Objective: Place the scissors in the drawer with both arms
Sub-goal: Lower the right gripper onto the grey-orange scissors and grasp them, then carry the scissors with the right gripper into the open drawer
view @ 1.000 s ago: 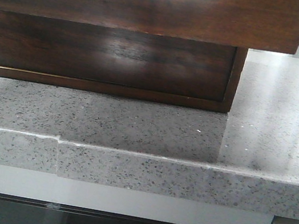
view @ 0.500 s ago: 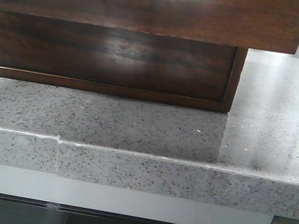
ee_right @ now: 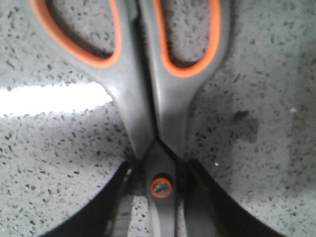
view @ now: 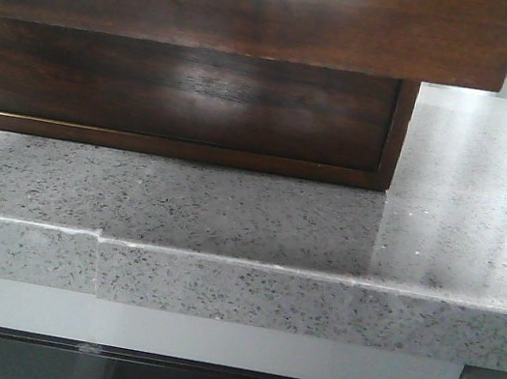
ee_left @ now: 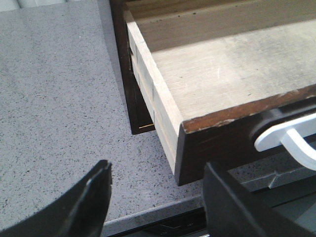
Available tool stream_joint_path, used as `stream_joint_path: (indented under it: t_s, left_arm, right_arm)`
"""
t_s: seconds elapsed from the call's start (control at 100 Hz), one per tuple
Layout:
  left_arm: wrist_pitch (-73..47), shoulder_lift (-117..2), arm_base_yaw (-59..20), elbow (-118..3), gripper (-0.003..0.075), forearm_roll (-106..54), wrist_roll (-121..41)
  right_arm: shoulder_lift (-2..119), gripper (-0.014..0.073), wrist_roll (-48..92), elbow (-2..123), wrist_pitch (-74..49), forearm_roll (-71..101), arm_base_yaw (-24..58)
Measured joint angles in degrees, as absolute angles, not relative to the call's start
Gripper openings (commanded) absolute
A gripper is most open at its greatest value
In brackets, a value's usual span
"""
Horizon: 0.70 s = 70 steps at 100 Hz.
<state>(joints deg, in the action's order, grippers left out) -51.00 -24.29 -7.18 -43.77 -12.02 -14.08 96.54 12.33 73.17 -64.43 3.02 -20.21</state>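
Two grippers: the right gripper (ee_right: pixel 160 197) pinches grey, orange-lined scissors (ee_right: pixel 148 98) at the pivot over the speckled grey countertop (ee_right: pixel 256 74). Left gripper (ee_left: pixel 158 197) hangs spread beside the pulled-out dark-brown wooden drawer (ee_left: pixel 212 74). Likely next: carry scissors over it.

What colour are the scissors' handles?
Grey with orange lining inside the loops of the scissors, best seen in the right wrist view.
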Motion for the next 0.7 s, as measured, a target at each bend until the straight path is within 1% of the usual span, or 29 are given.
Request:
stream_joint_path:
  t_s: [0.09, 0.29, 0.58, 0.7]
  left_arm:
    - [-51.00, -24.29, -7.18, -43.77, 0.0388, -12.02, -14.08]
    - [-51.00, -24.29, -7.18, -43.77, 0.0388, -12.02, -14.08]
    - [-50.90, -24.29, -7.18, -43.77, 0.0388, -12.02, -14.08]
    - [-50.90, -24.29, -7.18, -43.77, 0.0388, -12.02, -14.08]
  right_arm:
    - [96.54, 0.0057, 12.45, 73.17, -64.70, 3.02, -20.21]
    - [96.54, -0.0009, 12.90, 73.20, -64.70, 3.02, -20.21]
    - [96.54, -0.0011, 13.16, 73.56, -64.81, 3.02, -20.21]
    - [94.22, -0.0011, 13.35, 74.04, -64.71, 3.17, -20.21]
